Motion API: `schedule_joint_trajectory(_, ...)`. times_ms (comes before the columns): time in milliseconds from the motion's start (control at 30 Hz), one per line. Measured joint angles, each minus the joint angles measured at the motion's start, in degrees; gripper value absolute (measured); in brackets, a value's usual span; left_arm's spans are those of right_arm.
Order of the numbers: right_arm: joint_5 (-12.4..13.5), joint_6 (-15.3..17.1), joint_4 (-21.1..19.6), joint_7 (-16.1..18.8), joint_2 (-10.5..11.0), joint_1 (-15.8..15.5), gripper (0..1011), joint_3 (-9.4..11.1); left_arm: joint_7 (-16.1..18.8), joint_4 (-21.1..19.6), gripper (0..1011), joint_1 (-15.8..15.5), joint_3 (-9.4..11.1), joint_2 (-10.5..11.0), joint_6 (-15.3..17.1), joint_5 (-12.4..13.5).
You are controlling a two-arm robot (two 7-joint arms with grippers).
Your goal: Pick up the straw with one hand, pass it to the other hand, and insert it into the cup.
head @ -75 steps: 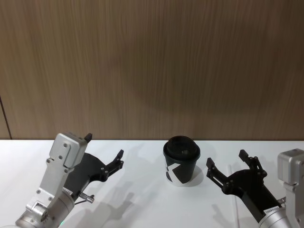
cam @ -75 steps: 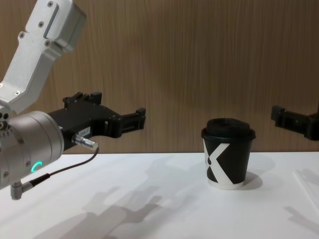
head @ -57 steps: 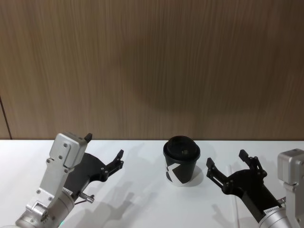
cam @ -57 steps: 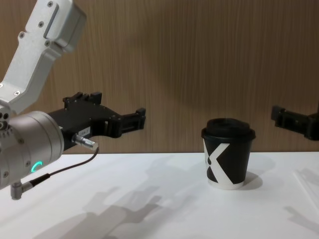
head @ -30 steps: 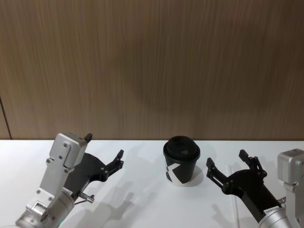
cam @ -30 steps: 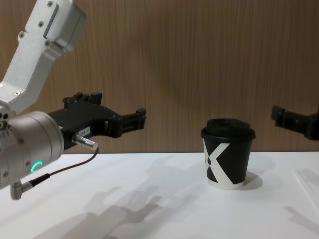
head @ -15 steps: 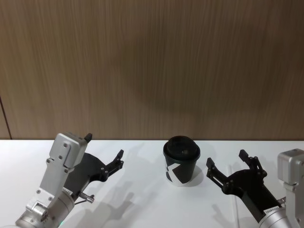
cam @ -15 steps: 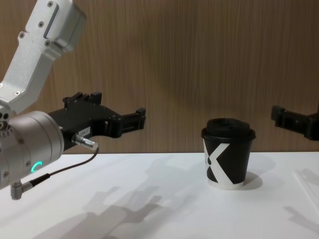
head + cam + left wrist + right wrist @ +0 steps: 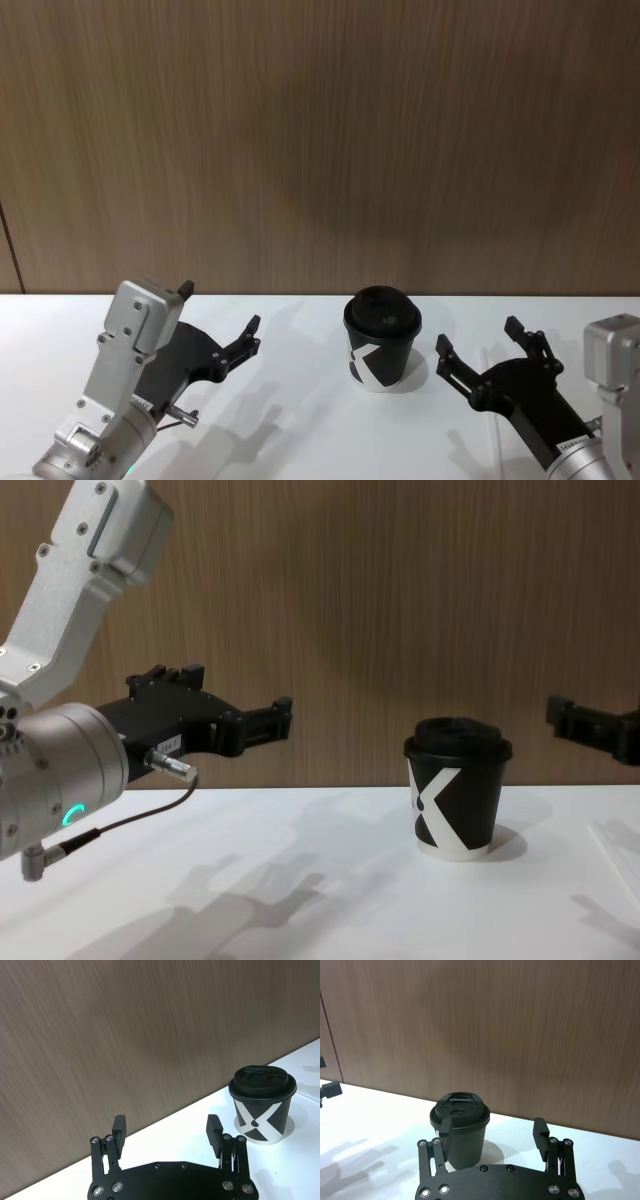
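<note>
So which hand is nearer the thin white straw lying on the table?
Right. The right hand hangs open just above the thin white straw lying beneath it; the left hand, also open, is beyond the black lidded paper cup.

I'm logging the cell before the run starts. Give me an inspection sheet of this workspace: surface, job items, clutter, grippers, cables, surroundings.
Surface: white table, with the arms' shadows on it.
Job's things: cup upright mid-table, lid on; straw lying flat on the table to the cup's right.
Clutter: nothing seen.
Grippers: left gripper open, held above the table left of the cup; right gripper open, right of the cup, over the straw. Neither holds anything.
Cables: dark cable looped at the left wrist.
Surroundings: wood-panelled wall behind the table.
</note>
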Motion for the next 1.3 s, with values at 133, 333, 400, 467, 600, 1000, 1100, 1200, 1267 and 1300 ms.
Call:
schedule_joint_trajectory(133, -0.61, 0.75, -0.16, -0.06, 0.5, -0.14, 1001, 0.15, 0.0, 0.0, 1003, 0.0, 0.0, 0.0, 0.0, 0.0)
schedule_joint_trajectory(333, -1.27, 3.29, -0.65, -0.22, 1.28, -0.47, 1001, 0.5, 0.0, 0.0, 1003, 0.0, 0.0, 0.0, 0.0, 0.0)
schedule_joint_trajectory(400, -1.34, 4.44, -0.83, -0.22, 1.55, -0.58, 1001, 0.67, 0.0, 0.0, 1003, 0.0, 0.0, 0.0, 0.0, 0.0)
schedule_joint_trajectory(467, -1.34, 5.58, -0.96, -0.18, 1.74, -0.64, 1001, 0.79, 0.0, 0.0, 1003, 0.0, -0.01, 0.0, 0.0, 0.0)
schedule_joint_trajectory(600, -1.07, 7.56, -1.14, 0.15, 1.92, -0.72, 1001, 1.14, 0.0, 0.0, 1003, 0.0, 0.0, 0.0, 0.0, 0.0)
schedule_joint_trajectory(1000, 1.86, 13.34, -1.32, 0.74, 0.6, -0.86, 1001, 2.72, 0.0, 0.0, 1003, 0.0, 0.0, 0.0, 0.0, 0.0)
schedule_joint_trajectory(1100, 2.5, 14.71, -1.4, 0.73, 0.13, -0.99, 1001, 3.19, 0.0, 0.0, 1003, 0.0, 0.0, 0.0, 0.0, 0.0)
schedule_joint_trajectory(1200, 3.04, 15.91, -1.54, 0.68, -0.19, -1.22, 1001, 3.58, 0.0, 0.0, 1003, 0.0, 0.0, 0.0, 0.0, 0.0)
schedule_joint_trajectory(1267, 3.29, 16.72, -1.63, 0.65, -0.33, -1.46, 1001, 3.8, 0.0, 0.0, 1003, 0.0, 0.0, 0.0, 0.0, 0.0)
schedule_joint_trajectory(1300, 3.32, 16.94, -1.67, 0.64, -0.35, -1.55, 1001, 3.84, 0.0, 0.0, 1003, 0.0, 0.0, 0.0, 0.0, 0.0)
